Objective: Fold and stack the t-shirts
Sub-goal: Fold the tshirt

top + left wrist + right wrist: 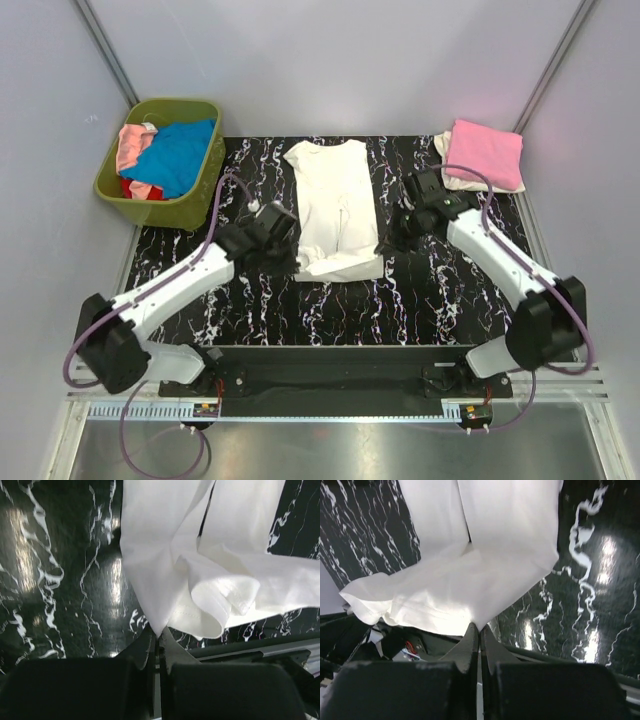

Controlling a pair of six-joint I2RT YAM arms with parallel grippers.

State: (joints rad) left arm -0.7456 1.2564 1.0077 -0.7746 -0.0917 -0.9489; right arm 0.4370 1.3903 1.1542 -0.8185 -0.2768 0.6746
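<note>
White short-sleeved cloth t-shirt (338, 205): lies lengthwise at the middle of the black white-veined marble-patterned table (250, 300), collar at the far end, both sides folded inward, near hem bunched.
Left gripper (159, 641): fingers together, clamped on the shirt's near left corner.
Right gripper (479, 631): fingers together, clamped on the shirt's near right corner.
Folded pink t-shirt (485, 152): far right corner of the table, stacked on a folded cream t-shirt (443, 148).
Olive-green plastic basket (160, 210): at the far left corner, holding a crumpled blue t-shirt (180, 155), a crumpled pink t-shirt (132, 145) and a red t-shirt (135, 187).
</note>
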